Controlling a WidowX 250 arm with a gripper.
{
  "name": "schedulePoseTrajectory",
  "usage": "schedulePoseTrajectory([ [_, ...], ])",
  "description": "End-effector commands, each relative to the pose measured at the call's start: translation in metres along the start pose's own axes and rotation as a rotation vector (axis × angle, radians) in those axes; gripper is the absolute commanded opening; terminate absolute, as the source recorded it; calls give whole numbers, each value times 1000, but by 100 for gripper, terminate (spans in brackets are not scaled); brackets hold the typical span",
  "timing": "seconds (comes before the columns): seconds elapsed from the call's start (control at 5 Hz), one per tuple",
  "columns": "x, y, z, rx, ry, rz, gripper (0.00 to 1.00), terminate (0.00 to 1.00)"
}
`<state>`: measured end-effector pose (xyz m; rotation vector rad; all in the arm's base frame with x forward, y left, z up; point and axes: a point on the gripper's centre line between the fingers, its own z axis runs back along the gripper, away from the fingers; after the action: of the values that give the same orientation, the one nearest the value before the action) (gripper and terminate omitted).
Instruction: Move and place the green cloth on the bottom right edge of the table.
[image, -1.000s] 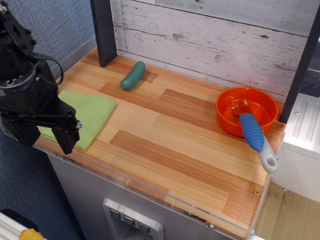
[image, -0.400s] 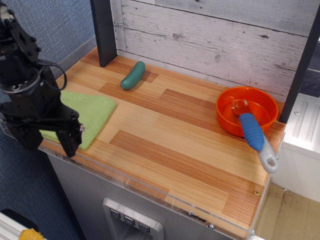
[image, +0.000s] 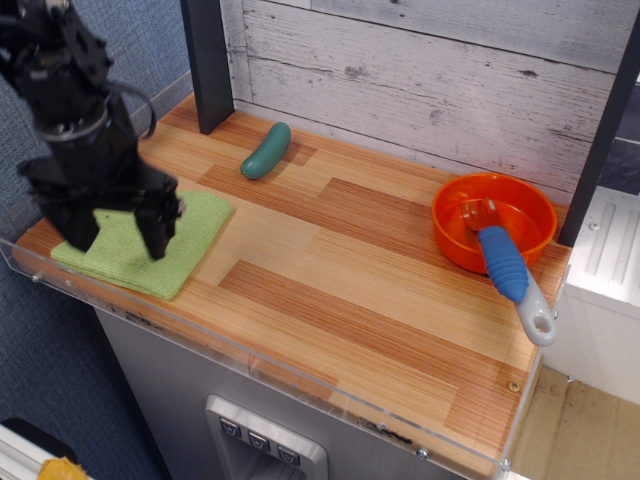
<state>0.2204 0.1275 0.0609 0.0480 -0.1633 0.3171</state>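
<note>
- Observation.image looks down at an angle on a bench (image: 340, 290) of striped light and reddish-brown wood planks, with a clear acrylic rim along its near edge.
- The green cloth (image: 140, 255) lies flat at the left end of the bench, near the front edge; its near corner almost reaches the acrylic rim.
- The black gripper (image: 118, 236) hangs over the cloth with its jaws spread apart, one finger on the left and one on the right, holding nothing.
- Both fingers point down at the cloth; whether their tips touch the fabric cannot be told from this angle.
- The arm's dark body hides the cloth's far left part.
- A small dark teal pickle-shaped object (image: 266, 150) lies farther back on the bench, well apart from the cloth, near a dark upright post (image: 208, 62).
- An orange bowl (image: 494, 222) sits at the right end of the bench.
- A blue-handled utensil (image: 506, 262) rests with its head inside the bowl and its handle over the near rim, its pale looped end reaching toward the right edge of the bench.
- A whitewashed plank wall (image: 430, 70) stands behind the bench.
</note>
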Motion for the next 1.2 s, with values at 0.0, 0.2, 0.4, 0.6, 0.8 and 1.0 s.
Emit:
schedulePoseTrajectory([
  [0.0, 37, 4, -32, -20, -50, -14, 100, 0],
  [0.2, 43, 8, -38, -10, -50, -4, 100, 0],
  [0.4, 46, 13, -46, -24, -44, 6, 100, 0],
  [0.6, 46, 14, -52, -21, -27, 5, 100, 0],
  [0.8, 44, 10, -56, -32, -10, -6, 100, 0],
  [1.0, 40, -1, -56, -38, 0, -34, 100, 0],
])
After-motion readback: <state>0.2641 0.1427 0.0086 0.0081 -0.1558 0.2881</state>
